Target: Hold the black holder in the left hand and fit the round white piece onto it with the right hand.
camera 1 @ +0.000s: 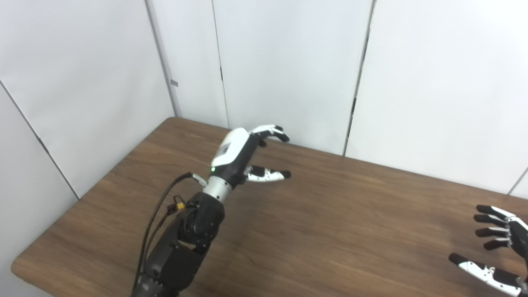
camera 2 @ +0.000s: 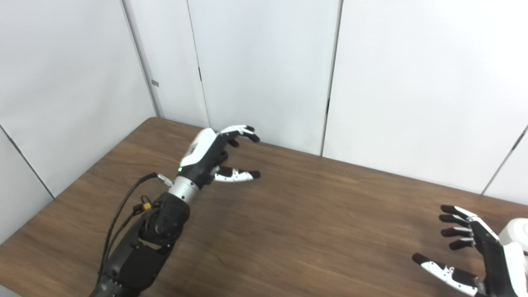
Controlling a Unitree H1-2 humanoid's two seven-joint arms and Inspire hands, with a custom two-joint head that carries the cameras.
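My left hand (camera 1: 247, 154) is raised over the far left part of the brown table (camera 1: 330, 214), open, fingers and thumb spread, holding nothing. My right hand (camera 2: 474, 251) hovers at the lower right edge of the picture, also open with fingers apart and empty. No black holder shows in either view, but a round white piece shows at the right edge, beside my right hand.
White wall panels (camera 1: 288, 70) stand right behind the table's far edge and along its left side. The table's left corner (camera 1: 18, 268) is near the bottom left. Black cables (camera 1: 156, 222) loop beside my left forearm.
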